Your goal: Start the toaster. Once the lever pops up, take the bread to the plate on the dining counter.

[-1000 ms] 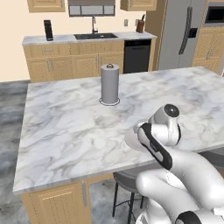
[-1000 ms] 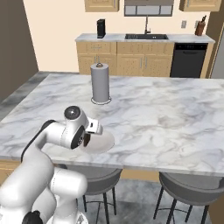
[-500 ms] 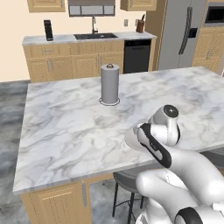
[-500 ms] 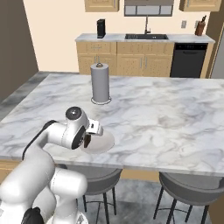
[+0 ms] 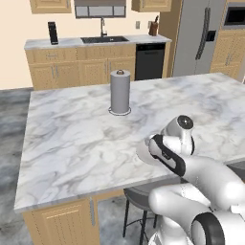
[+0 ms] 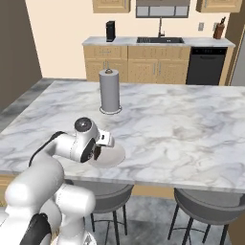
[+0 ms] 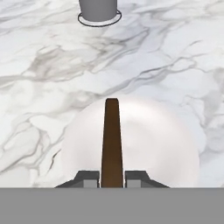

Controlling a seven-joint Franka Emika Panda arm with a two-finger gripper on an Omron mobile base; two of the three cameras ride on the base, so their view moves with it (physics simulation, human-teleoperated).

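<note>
In the hand view the bread, a thin dark brown slice seen edge-on, stands upright between my fingertips. My gripper is shut on it, just above the round white plate. That plate rests near the front edge of the marble dining counter, and its rim peeks out beside my wrist. The gripper hangs over the plate's left side. The toaster and its lever are out of view.
A grey paper-towel roll stands upright mid-counter, well beyond the plate, and also appears as the paper-towel roll. Grey stools are tucked under the near edge. The back worktop with a sink and a fridge lie far behind.
</note>
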